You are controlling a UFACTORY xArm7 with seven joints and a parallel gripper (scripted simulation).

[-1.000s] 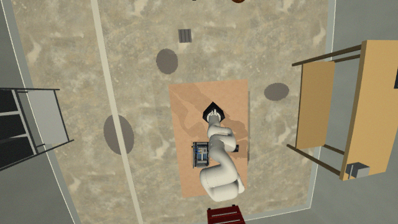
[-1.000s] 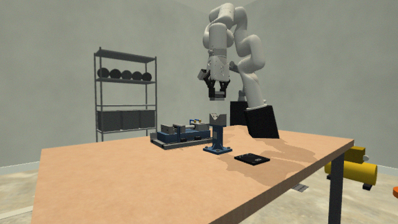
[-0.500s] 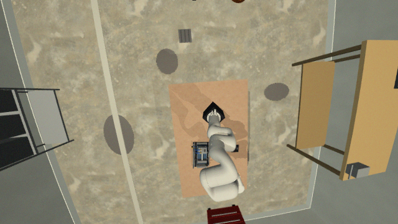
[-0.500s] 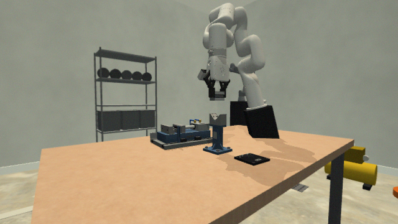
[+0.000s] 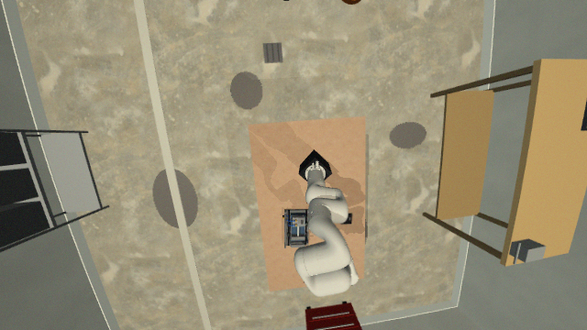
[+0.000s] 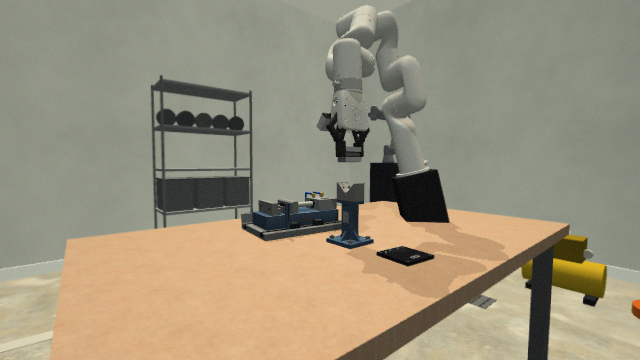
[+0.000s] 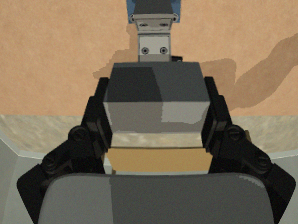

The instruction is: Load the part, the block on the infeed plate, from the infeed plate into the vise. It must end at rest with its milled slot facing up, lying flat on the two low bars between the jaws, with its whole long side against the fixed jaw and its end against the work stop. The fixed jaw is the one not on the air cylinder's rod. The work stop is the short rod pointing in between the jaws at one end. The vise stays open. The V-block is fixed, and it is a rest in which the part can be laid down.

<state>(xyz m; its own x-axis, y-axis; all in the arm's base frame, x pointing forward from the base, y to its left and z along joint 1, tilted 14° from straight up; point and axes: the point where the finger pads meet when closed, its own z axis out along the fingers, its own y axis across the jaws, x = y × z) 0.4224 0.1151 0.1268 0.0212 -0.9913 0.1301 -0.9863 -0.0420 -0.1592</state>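
Grey part (image 7: 154,99) clamped in hand (image 6: 350,145), long axis level, above V-block (image 6: 350,191)

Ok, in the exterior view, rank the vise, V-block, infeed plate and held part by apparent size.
1. Vise
2. V-block
3. Infeed plate
4. Part in the claw, clearly smallest

The V-block and plate look close, so their order is unsure.

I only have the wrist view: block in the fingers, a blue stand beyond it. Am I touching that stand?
Observer: No. In the exterior view the block, held in the gripper, hangs above the V-block with a visible gap between them.
Operator: Where is the vise? I can't see it.
Observer: The vise sits on the table just left of the V-block in the exterior view.
Operator: And the infeed plate?
Observer: The infeed plate lies nearer the exterior camera, right of the V-block, with nothing on it.
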